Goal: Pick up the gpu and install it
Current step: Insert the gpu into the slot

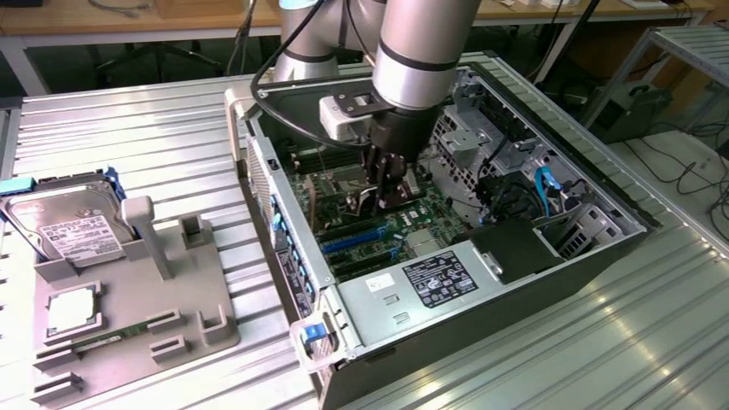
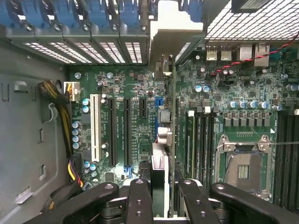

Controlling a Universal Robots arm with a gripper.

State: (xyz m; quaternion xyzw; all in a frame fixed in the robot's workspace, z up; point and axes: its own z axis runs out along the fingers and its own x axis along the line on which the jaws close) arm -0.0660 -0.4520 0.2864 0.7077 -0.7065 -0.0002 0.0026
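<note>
- End effector (image 1: 387, 198) down inside open PC case (image 1: 603, 256), clamped narrow on gpu (image 2: 164, 154), held edge-on and upright, probably so card edge meets a slot.
- Gpu low over motherboard (image 2: 140, 79), between long expansion slots (image 2: 126, 130) and memory slots (image 2: 198, 140); seated or not, cannot tell.
- Pale bracket (image 2: 173, 44) pointing at rear slot openings, likely to line up with case wall.
- Case on its side on table (image 1: 171, 154), holding power supply (image 1: 439, 282) and empty CPU socket (image 2: 243, 165).
- Grey holder tray (image 1: 217, 325) outside case, holding hard drive (image 1: 68, 226), CPU (image 1: 74, 309), memory stick (image 1: 114, 335).
</note>
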